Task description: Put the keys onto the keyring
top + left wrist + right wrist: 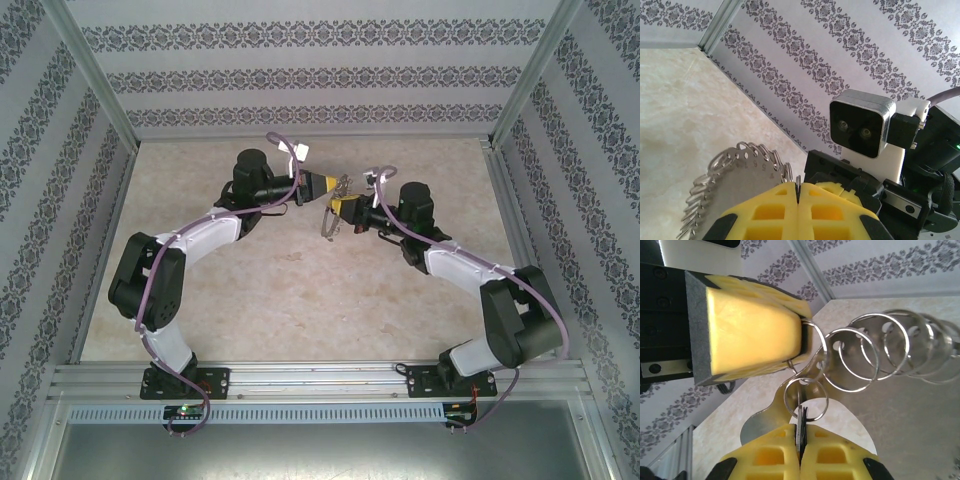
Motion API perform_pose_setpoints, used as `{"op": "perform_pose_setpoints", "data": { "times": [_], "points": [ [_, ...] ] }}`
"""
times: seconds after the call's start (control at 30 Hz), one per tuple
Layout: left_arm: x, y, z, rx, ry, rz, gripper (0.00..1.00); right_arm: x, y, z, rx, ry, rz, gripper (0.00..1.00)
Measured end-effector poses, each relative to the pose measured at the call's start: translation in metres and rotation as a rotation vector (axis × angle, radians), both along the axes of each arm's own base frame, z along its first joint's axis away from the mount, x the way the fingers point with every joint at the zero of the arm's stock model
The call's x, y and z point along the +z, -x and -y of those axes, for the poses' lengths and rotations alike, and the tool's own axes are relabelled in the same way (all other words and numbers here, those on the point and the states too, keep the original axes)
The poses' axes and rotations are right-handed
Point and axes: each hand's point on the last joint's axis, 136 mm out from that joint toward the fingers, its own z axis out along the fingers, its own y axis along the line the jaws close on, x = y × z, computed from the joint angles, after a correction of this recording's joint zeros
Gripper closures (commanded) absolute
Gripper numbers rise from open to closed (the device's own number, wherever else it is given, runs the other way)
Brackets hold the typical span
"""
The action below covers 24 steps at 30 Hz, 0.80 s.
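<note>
In the top view both grippers meet above the middle of the table. My left gripper point(328, 186) point(798, 192) is shut on a small link at the rim of the keyring point(735, 170), a flat grey metal hoop fringed with silvery split rings. The keyring point(760, 417) hangs between the two grippers, and the left gripper's yellow fingers point(755, 335) show at upper left in the right wrist view. My right gripper point(345, 208) point(801, 440) is shut on the key point(801, 422), seen edge-on as a thin silver and black strip. The key's tip reaches into one small split ring point(815, 416).
The beige marble-patterned table point(300, 300) is walled by patterned panels on three sides. A metal rail point(320, 380) runs along the near edge with both arm bases. The right arm's wrist camera point(862, 127) sits close in front of the left gripper.
</note>
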Motion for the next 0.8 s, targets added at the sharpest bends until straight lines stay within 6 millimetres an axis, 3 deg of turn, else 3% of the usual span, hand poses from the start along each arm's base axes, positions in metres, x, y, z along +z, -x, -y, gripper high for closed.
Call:
{"op": "perform_pose_setpoints", "data": {
  "times": [0.17, 0.4, 0.73, 0.77, 0.8],
  "points": [
    [0.003, 0.003, 0.002, 0.0, 0.036, 0.003, 1.0, 0.004, -0.002, -0.008, 0.036, -0.02, -0.012, 1.0],
    [0.008, 0.002, 0.0, 0.019, 0.063, 0.025, 1.0, 0.005, -0.013, 0.003, 0.012, -0.071, -0.036, 1.0],
    [0.009, 0.002, -0.001, 0.029, 0.081, 0.035, 1.0, 0.006, -0.009, -0.002, 0.029, -0.088, -0.057, 1.0],
    [0.009, 0.002, -0.001, 0.028, 0.082, 0.032, 1.0, 0.006, -0.008, -0.003, 0.033, -0.086, -0.056, 0.96],
    [0.009, 0.002, -0.001, 0.028, 0.083, 0.029, 1.0, 0.005, -0.007, -0.003, 0.036, -0.083, -0.056, 0.85]
  ]
}}
